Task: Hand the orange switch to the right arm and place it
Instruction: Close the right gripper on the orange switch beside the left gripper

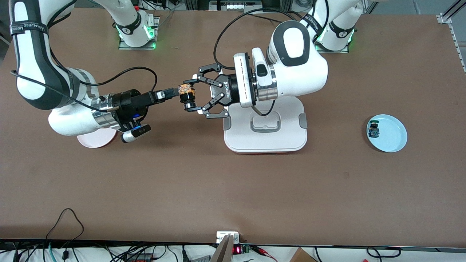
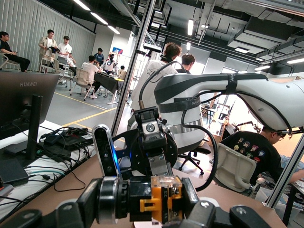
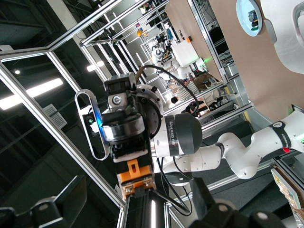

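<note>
Orange switch [image 1: 187, 95] held mid-air over worktop [image 1: 182, 174], between the two grippers, beside white lidded box [image 1: 265, 125]. Left gripper closed on switch. Right gripper spread wide around switch, fingers [image 1: 194, 78] either side, not touching as far as visible. Pink plate [image 1: 95, 140] under left arm, partly hidden. Blue plate [image 1: 391, 135] twd table's right end, w/ green-capped switch [image 1: 374, 129] on it.
</note>
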Robot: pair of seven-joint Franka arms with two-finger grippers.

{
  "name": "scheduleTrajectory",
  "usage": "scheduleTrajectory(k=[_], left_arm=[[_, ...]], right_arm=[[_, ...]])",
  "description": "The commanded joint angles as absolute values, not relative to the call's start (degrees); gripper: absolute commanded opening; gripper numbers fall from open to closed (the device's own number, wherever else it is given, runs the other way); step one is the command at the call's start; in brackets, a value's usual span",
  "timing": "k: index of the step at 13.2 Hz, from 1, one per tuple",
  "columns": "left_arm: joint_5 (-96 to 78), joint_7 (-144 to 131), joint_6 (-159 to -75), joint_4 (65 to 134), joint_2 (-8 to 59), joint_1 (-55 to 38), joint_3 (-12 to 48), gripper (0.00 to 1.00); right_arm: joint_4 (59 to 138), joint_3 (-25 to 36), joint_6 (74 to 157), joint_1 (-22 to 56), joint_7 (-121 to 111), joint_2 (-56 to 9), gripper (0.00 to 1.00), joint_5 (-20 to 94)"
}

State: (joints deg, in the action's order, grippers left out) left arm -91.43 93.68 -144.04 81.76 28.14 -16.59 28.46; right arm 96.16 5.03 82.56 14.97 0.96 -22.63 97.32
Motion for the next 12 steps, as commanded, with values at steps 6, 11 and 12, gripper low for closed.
scheduleTrajectory(k=[6,11,12], left_arm=[[-92.5,91.9,-144.2,79.5,28.3,-17.1,28.0,0.0],[-92.4,92.0,-144.2,79.5,28.5,-17.2,28.0,0.0],[-92.4,92.0,-144.2,79.5,28.6,-17.2,28.0,0.0]], right_arm=[[96.4,5.2,86.7,16.4,2.2,-21.9,0.96,100.8],[96.3,5.2,86.7,17.1,2.2,-21.9,0.96,100.9],[96.4,5.2,86.7,17.1,2.3,-21.9,0.94,100.9]])
